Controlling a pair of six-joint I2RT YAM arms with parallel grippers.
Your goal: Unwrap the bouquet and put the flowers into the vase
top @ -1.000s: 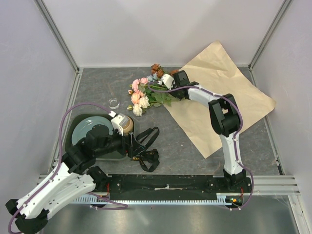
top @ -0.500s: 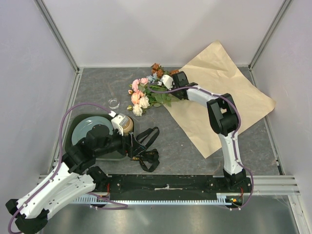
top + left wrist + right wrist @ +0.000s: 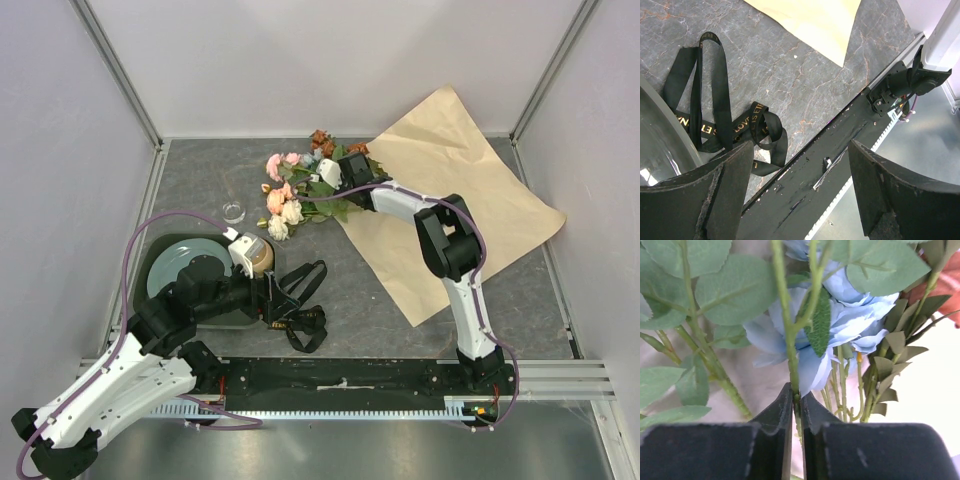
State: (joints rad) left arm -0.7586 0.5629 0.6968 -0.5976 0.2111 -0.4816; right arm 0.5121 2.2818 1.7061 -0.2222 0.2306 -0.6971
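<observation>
the right gripper (image 3: 796, 405) pinches one green stem (image 3: 785, 330) tight. the flowers (image 3: 290, 195) lie by the paper (image 3: 470, 190), the vase (image 3: 233, 212) near but apart. lift slowly so tangled leaves slip free. the left gripper (image 3: 800, 170) gapes, empty.

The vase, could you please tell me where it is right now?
In the top view the vase stands left of centre, between the flowers and the round plate.
</observation>
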